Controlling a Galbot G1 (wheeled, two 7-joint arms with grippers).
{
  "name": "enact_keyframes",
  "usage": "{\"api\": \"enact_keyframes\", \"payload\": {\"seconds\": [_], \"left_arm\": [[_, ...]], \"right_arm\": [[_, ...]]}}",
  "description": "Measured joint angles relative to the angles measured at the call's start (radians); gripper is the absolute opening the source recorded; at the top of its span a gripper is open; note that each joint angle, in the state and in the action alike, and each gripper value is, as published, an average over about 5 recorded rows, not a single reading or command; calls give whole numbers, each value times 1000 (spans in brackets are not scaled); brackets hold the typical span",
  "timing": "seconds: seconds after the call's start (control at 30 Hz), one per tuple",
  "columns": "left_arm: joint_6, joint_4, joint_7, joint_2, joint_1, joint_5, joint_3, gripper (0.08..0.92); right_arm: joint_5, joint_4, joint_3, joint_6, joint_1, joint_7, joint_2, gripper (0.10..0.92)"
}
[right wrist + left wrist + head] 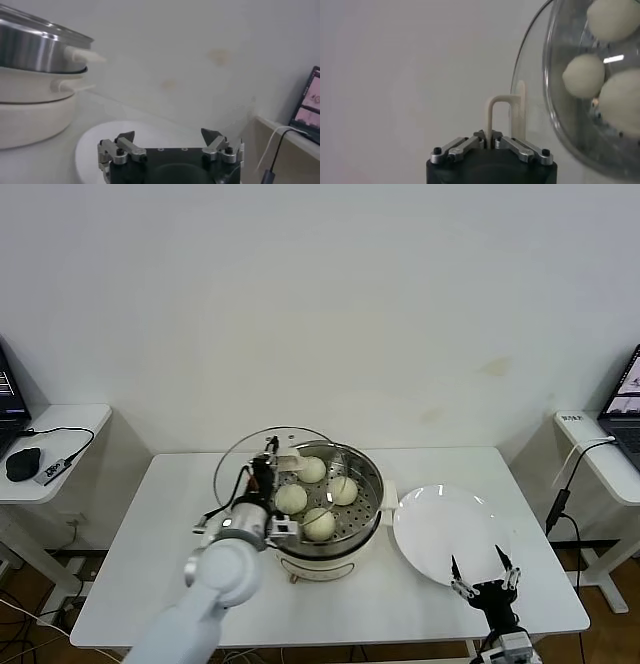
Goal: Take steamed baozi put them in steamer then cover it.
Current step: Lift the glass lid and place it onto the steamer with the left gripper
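The left gripper (268, 469) is mostly covered by its own arm in the head view, so there it is hard to see how it holds anything; the left wrist view gives this clearly, with the fingers (470, 145) closed narrow on the cream-white bar handle of the cover (250, 467). The cover is a round lid of clear glass with a thin metal rim, and it stands tilted, partly over the steamer's (362, 519) left side and partly beyond it toward the left edge of the counter (150, 544). In the left wrist view only a part of the cover (535, 75) shows, and through the glass three of the steamed baozi (583, 75) appear, cut off by the picture border. The head view shows all four steamed baozi (291, 498), smooth and round, lying on the perforated floor of the shiny steel basket, which sits on a cream-white pot base near the middle of the counter. A flat white plate (445, 529) lies just beside the steamer, toward the right edge. The right gripper (483, 572) waits at the front edge near the right corner, over the front rim of the plate, its fingers spread wide and holding nothing. The right wrist view shows the steamer (35, 50) only from the side, so its inside is hidden there, and the plate (95, 145) is partly behind the right gripper (170, 136).
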Motion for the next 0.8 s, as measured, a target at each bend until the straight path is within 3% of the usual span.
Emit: {"api": "enact_keyframes", "payload": {"seconds": [0.43,0.8], "left_arm": [[11,78,21,-138,-11,103,60,142],[-2,134,4,-193,0,153,63,142]], "right_arm": [[-17,-18,-6,14,3,5,3,823],[-17,-30,-9,21,2,7,-3,823]]}}
